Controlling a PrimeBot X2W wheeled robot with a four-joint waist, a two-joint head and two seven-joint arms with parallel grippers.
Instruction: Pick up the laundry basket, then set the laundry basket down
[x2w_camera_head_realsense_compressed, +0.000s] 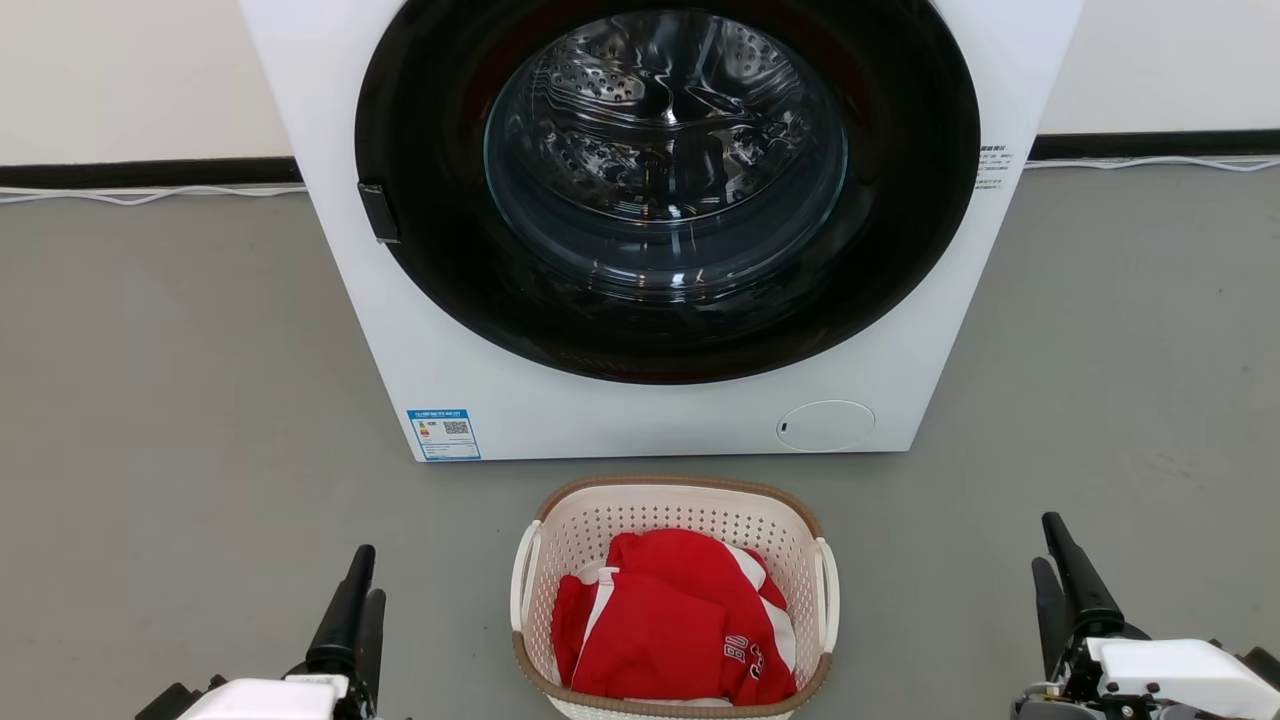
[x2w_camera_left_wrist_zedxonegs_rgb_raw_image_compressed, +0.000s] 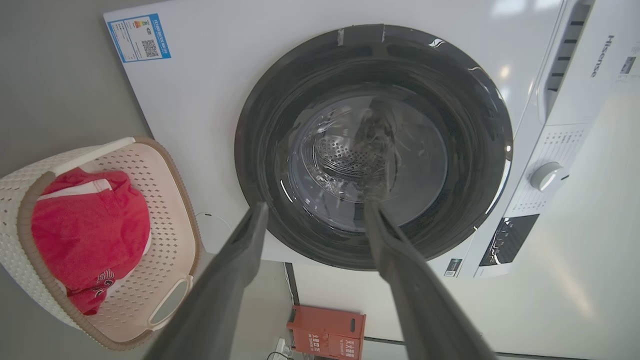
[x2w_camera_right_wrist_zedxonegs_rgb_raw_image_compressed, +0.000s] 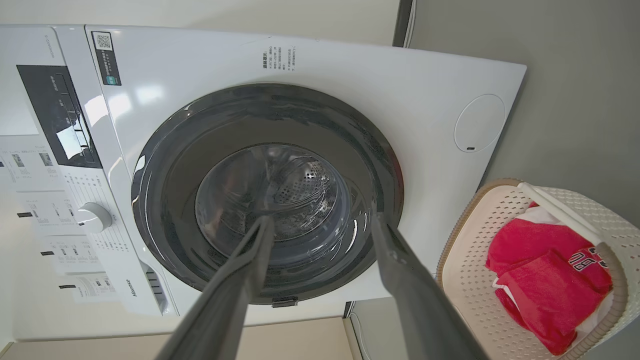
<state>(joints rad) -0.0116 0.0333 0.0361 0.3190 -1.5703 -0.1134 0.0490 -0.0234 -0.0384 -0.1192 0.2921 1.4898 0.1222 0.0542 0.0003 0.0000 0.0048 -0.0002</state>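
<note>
Sitting upright: laundry basket (x2w_camera_head_realsense_compressed: 590, 540), handles (x2w_camera_head_realsense_compressed: 522, 575) left-right, long axis unclear | left pincer (x2w_camera_head_realsense_compressed: 368, 575), right pincer (x2w_camera_head_realsense_compressed: 1046, 540) wide

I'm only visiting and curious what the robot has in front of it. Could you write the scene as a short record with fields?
item: laundry basket, standing on the grey floor
contents: red and white clothes
behind it: washing machine, round door shut
left gripper: jaws open, left of the basket, not touching it
right gripper: jaws open, right of the basket, not touching it
task stage: basket not yet picked up
</note>
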